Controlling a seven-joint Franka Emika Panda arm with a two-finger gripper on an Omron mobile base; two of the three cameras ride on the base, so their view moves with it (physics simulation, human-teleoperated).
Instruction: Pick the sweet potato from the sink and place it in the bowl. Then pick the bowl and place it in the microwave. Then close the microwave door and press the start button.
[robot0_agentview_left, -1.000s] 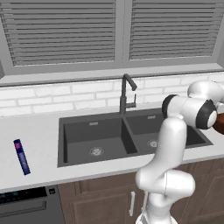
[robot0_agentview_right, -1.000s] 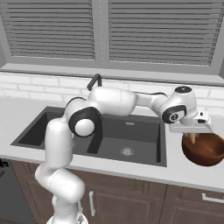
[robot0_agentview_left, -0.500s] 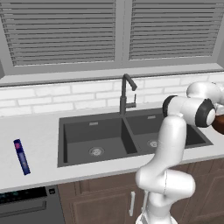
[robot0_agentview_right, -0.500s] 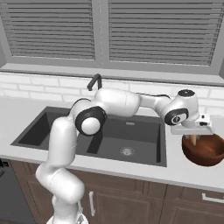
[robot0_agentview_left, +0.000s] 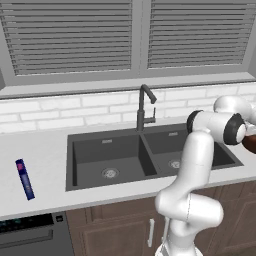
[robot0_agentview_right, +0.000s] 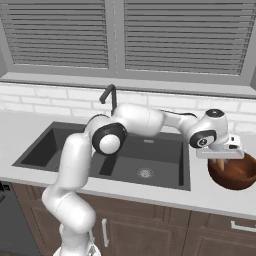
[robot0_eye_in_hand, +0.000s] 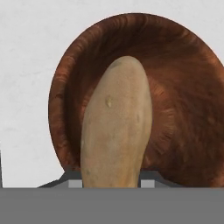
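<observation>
The fingers, dark stubs on either side of the tuber's near end at the 6 o'clock edge of the hand view, are clenched on the sweet potato (robot0_eye_in_hand: 117, 127). The gripper (robot0_agentview_right: 221, 161) hangs over the bowl (robot0_agentview_right: 235, 174), which stands on the pale counter (robot0_agentview_right: 200, 200) just to the right of the sink (robot0_agentview_right: 145, 160). In the hand view the sweet potato runs from 6 o'clock up toward 12 o'clock, its rounded far end lying over the middle of the bowl (robot0_eye_in_hand: 175, 100); the reddish-brown rim circles it from 9 o'clock round to 3 o'clock. In the right base view the tuber's tip (robot0_agentview_right: 220, 164) shows below the gripper, at or just inside the bowl's rim; whether it touches the bowl cannot be told. In the left base view the arm's wrist stands at 3 o'clock, and a sliver of the bowl (robot0_agentview_left: 250, 145) peeps out beside it. The tap (robot0_agentview_left: 144, 107) rises behind the sink (robot0_agentview_left: 120, 160). A dark blue tube (robot0_agentview_left: 24, 179) lies on the counter (robot0_agentview_left: 45, 150) at 9 o'clock, well apart from the sink.
</observation>
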